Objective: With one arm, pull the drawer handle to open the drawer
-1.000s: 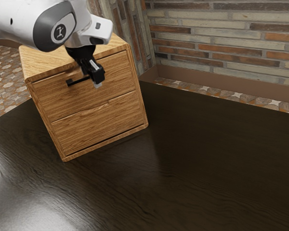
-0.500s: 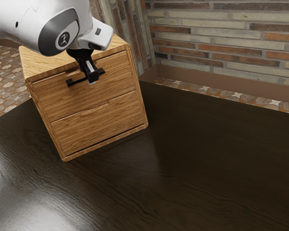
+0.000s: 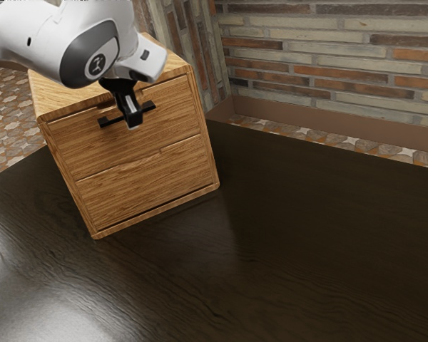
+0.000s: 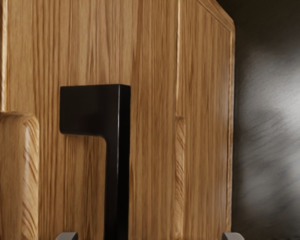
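Hand (image 3: 131,118) astride the drawer handle (image 4: 117,150)

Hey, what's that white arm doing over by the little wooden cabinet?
A white robot arm is reaching to a small wooden cabinet on a dark table. Its black pincer is at the black handle of the top drawer, fingers open on either side of the bar, not yet gripping. The drawer looks shut.

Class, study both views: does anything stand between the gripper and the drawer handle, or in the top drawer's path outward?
Nothing visible does. The gripper is at the handle, its open fingers straddling it, and only bare table lies before the top drawer.
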Robot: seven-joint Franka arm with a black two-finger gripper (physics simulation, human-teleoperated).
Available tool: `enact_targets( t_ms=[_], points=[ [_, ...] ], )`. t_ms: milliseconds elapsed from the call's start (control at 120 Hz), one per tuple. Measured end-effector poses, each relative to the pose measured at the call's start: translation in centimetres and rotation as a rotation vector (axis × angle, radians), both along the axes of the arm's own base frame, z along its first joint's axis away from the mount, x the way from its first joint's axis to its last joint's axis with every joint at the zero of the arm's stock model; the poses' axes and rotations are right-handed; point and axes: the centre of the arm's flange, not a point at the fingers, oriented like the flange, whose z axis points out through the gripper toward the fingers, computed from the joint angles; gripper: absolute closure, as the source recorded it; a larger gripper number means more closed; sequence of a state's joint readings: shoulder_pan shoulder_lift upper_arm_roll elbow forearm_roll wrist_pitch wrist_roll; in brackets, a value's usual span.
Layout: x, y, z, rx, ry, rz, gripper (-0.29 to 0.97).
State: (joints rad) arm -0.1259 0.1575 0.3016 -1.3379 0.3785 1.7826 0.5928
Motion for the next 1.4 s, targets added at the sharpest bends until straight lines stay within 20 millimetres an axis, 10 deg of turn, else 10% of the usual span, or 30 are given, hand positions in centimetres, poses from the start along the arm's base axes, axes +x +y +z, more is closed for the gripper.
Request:
enact_targets(
  t_ms=[1400],
  points=[
    [-1.3,-1.7,-0.8,-0.203,0.011,0.136,0.57]
  ],
)
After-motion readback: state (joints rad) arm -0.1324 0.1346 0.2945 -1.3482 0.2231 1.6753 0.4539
